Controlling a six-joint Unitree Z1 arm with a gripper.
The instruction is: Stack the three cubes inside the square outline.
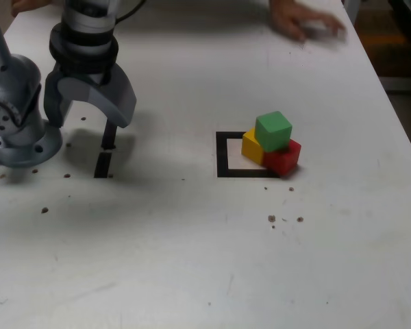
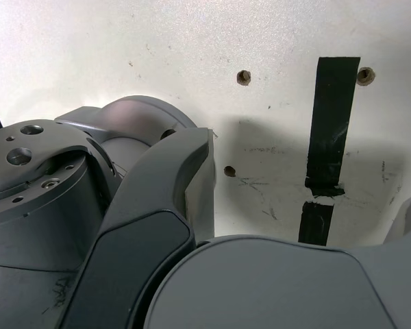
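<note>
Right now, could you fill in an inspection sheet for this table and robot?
Surface: white table, scuffed.
Job's things: green cube atop yellow cube and red cube, at the square outline's right edge in the exterior view.
Clutter: small holes in the table; two black tape strips.
Gripper: gripper open, empty, over the strips.
Cables: black cable near the arm.
Surroundings: a hand on the far edge.

Green cube (image 1: pixel 273 129); yellow cube (image 1: pixel 252 145); red cube (image 1: pixel 283 158); black square outline (image 1: pixel 222 154); white table (image 1: pixel 192 260); grey gripper (image 1: pixel 86 118).
</note>
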